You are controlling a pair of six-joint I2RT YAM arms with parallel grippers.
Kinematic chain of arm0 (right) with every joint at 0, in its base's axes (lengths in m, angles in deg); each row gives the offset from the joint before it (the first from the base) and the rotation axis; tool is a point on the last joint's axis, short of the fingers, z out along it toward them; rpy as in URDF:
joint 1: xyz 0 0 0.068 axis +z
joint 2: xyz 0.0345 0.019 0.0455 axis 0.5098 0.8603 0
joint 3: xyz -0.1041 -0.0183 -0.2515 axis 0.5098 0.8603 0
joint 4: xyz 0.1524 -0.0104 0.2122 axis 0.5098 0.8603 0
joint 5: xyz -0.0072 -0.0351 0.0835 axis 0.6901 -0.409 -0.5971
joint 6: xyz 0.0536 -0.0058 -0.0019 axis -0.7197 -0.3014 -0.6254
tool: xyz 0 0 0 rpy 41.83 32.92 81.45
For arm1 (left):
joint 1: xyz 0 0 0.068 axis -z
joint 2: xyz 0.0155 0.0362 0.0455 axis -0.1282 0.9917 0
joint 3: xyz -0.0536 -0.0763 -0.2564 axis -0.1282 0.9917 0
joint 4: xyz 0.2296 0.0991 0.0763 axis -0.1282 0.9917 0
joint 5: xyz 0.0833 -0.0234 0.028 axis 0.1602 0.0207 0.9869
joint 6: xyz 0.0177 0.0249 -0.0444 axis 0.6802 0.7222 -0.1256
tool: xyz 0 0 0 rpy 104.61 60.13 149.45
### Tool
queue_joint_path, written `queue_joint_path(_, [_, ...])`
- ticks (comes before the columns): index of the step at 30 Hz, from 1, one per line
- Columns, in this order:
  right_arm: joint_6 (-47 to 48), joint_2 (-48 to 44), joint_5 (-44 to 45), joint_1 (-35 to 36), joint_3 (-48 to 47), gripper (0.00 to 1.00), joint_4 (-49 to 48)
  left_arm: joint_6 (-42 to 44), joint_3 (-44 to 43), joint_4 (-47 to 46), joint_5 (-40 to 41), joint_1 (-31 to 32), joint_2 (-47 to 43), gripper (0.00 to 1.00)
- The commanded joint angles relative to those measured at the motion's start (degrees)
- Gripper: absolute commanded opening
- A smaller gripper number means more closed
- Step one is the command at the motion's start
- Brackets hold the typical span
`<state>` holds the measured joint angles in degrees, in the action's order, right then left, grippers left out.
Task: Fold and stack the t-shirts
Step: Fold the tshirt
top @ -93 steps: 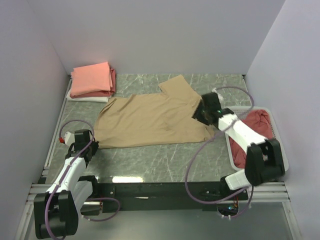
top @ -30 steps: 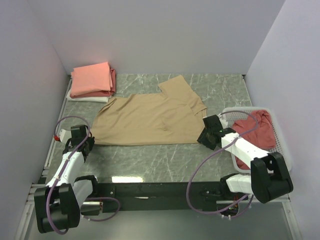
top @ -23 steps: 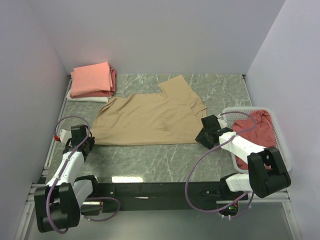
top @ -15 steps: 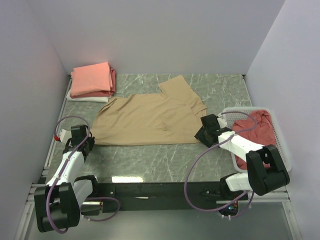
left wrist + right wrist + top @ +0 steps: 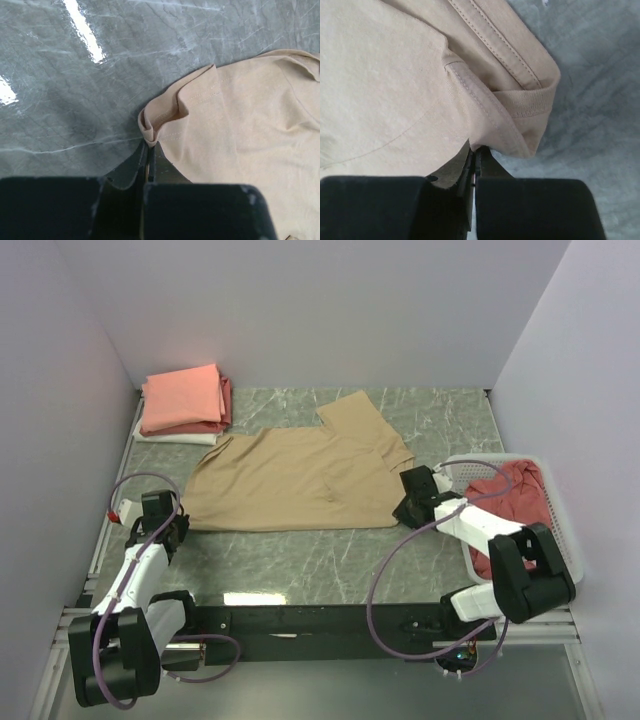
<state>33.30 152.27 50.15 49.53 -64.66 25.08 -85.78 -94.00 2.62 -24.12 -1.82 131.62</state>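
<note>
Right wrist view: right gripper (image 5: 474, 151) just clamped the tan tee (image 5: 390, 75) corner, left gripper (image 5: 149, 150) pinching too, so it looks fold-ready.

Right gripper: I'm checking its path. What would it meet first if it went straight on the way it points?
The tan t-shirt: the right gripper is shut on its folded corner, with more cloth straight ahead.

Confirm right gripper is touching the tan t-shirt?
Touching. The right wrist view shows the right gripper with jaws shut on the folded hem of the tan t-shirt.
</note>
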Motion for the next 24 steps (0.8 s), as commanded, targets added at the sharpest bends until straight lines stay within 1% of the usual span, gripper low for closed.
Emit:
queue_joint_path(1, [2.34,-6.63,2.51,-0.24,-1.24,0.00,6.53,1.15,-2.34,1.80,0.97,-0.30,-2.50,0.00])
queue_joint_path(3, [3.57,-11.03,1.64,-0.85,-0.36,0.00,8.83,1.15,-2.61,4.17,0.09,-0.39,-4.70,0.00])
queue_joint_path(4, [4.10,-15.67,1.37,-1.46,-0.09,0.00,11.62,1.15,-2.61,4.88,-0.35,-0.30,-5.58,0.00])
queue_joint_path(6, [4.98,-20.53,1.28,-1.99,0.34,0.00,14.54,1.06,-2.26,6.63,-2.01,-0.30,-8.29,0.00])
queue_joint_path(7, [5.16,-25.16,0.93,-2.17,0.52,0.00,17.07,1.06,-1.91,7.08,-2.28,-0.30,-9.18,0.00])
queue_joint_path(10, [5.16,-32.64,-0.47,-2.44,1.31,0.00,20.95,0.98,-1.12,8.92,-3.86,-0.30,-11.91,0.00])
queue_joint_path(15, [4.46,-38.73,-2.94,-2.52,2.63,0.00,25.44,-0.60,-0.67,11.56,-6.32,-0.04,-14.98,0.00])
queue_joint_path(18, [3.93,-42.33,-2.85,-2.53,2.37,0.00,27.82,-1.31,-1.81,14.10,-7.47,-0.04,-16.30,0.01])
queue_joint_path(21, [3.49,-42.79,-5.83,-2.61,1.76,0.01,28.52,-2.01,-2.34,15.34,-7.56,-0.13,-16.75,0.01])
queue_joint_path(22, [3.49,-42.70,-6.36,-2.61,1.75,0.01,28.70,-2.27,-2.61,15.69,-7.56,-0.04,-16.66,0.02])
queue_joint_path(23, [3.58,-42.70,-6.71,-2.53,1.58,0.07,28.96,-3.15,-2.87,17.17,-7.21,-0.12,-16.05,0.07])
queue_joint_path(24, [3.58,-42.87,-6.81,-2.53,1.40,0.13,29.22,-3.33,-3.31,17.71,-7.12,-0.13,-15.70,0.22])
